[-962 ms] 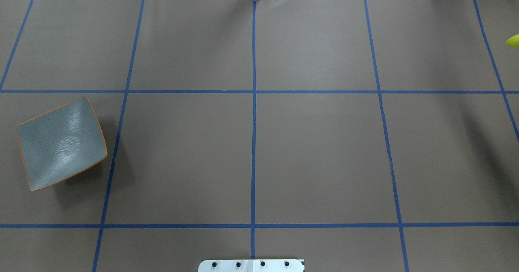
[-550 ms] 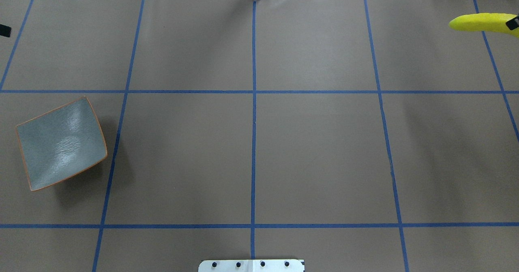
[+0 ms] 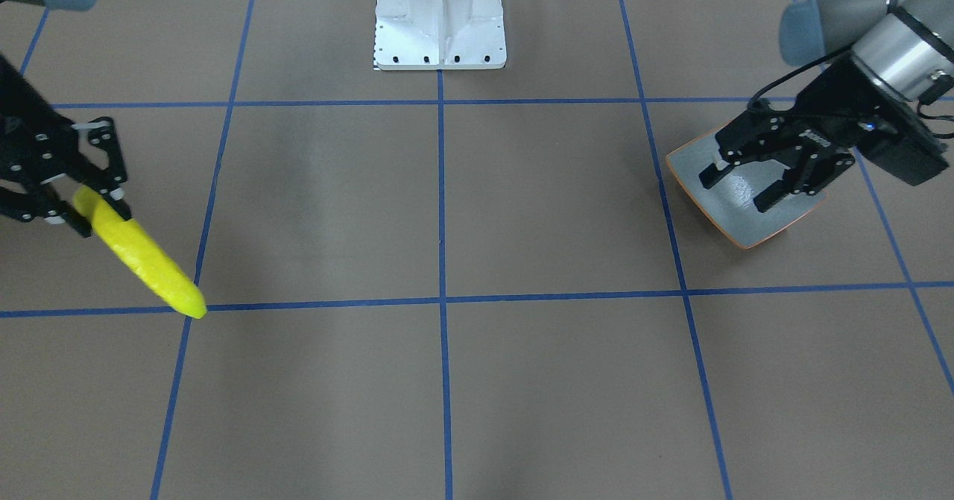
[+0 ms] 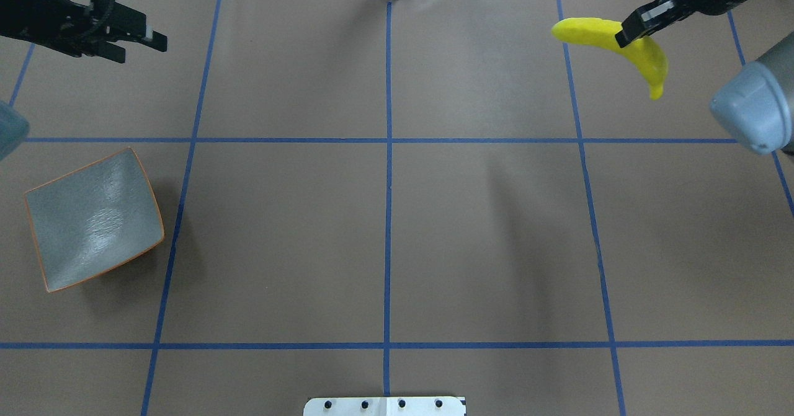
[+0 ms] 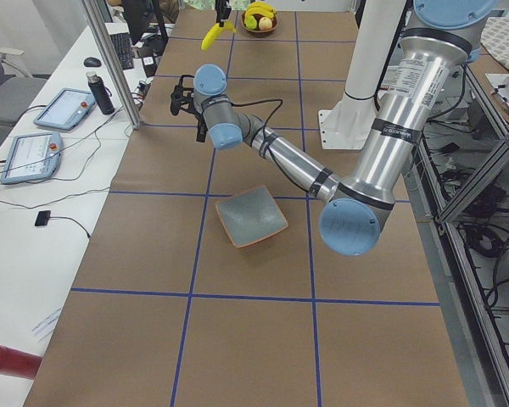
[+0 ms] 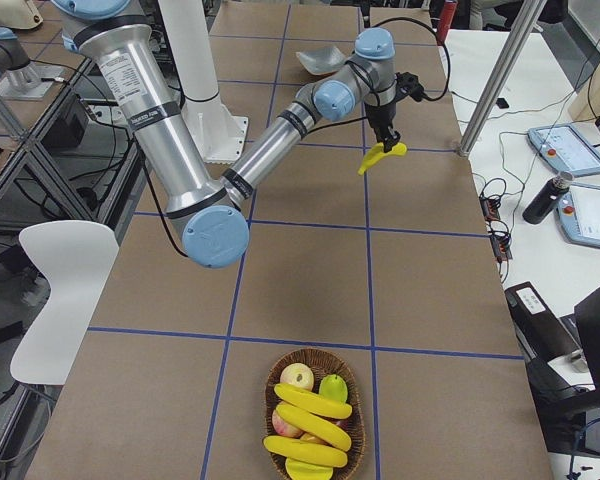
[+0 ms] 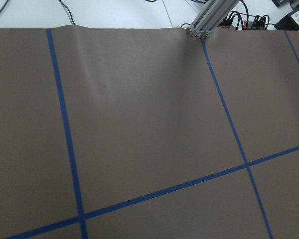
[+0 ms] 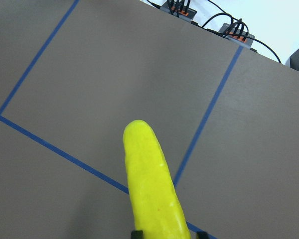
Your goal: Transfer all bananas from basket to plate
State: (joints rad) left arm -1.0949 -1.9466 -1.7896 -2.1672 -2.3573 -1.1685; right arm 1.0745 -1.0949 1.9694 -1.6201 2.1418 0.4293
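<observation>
Grip first: right claw [image 4: 626, 31] clenched on banana [image 4: 648, 59], aloft over far right of table [image 4: 384, 248]. Carry across to plate [image 4: 93, 217], well apart at left; lower close before releasing. Left claw [image 3: 738, 191] spread, empty.

banana [image 4: 589, 32] carried farther in, left claw [image 4: 141, 45] arrived

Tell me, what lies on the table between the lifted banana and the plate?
Nothing: in the overhead view only bare table crossed by blue lines separates banana and plate.
</observation>
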